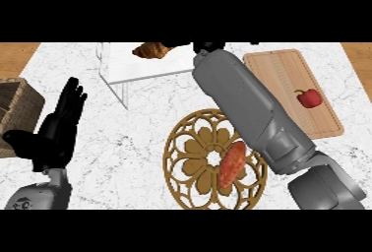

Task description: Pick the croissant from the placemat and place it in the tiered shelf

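From the head view, the right forearm (251, 108) runs up from the lower right across the marble counter (109, 142) to the top edge of the scene, where the right hand (207, 47) shows only as a small dark patch just past the wrist; whether its fingers are spread or curled cannot be told. Just left of that patch lies the croissant (152, 49), on the upper white level of the shelf (138, 69), near its far edge; if the hand touches it cannot be made out. The shelf is a white tiered stand with thin legs, standing at the far side of the counter, left of centre. Nearer, in the middle, lies the placemat (190, 162), round, with a brown openwork flower pattern; the forearm crosses its right rim. On the mat, right of its centre, lies a long reddish-orange food item (231, 164), tilted, its upper end close to the arm. To the right of the forearm lies a wooden board (320, 118), and on it a red pepper (309, 98) with a green stem. At the left edge a corner of a wicker basket (16, 106) shows. The left hand (62, 123) rests at the left with its fingers straight and pointing away, holding nothing.
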You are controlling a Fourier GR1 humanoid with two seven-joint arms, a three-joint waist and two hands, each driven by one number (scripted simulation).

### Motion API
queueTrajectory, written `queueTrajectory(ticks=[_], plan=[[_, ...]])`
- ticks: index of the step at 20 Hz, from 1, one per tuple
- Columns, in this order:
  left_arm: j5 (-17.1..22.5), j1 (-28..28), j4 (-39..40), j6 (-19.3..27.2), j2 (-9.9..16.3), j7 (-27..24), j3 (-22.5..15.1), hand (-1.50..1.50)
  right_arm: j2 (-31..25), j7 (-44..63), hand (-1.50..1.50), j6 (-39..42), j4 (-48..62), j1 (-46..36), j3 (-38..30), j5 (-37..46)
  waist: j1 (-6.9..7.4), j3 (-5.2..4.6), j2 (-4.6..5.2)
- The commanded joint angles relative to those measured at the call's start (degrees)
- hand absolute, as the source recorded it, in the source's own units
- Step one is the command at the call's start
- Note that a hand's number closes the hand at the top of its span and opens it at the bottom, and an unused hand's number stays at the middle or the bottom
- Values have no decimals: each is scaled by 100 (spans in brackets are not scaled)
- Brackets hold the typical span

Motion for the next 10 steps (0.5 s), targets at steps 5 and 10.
queueTrajectory(ticks=[5, 10], plan=[[19, 91, 89, 33, 101, -133, 294, 0, -297, 694, -150, -411, -168, -155, -402, -7, -276, -2, -103], [122, 415, -115, -70, 151, -21, 360, 0, -1094, 863, -150, 279, -1398, 964, -331, -91, -434, 3, -157]])
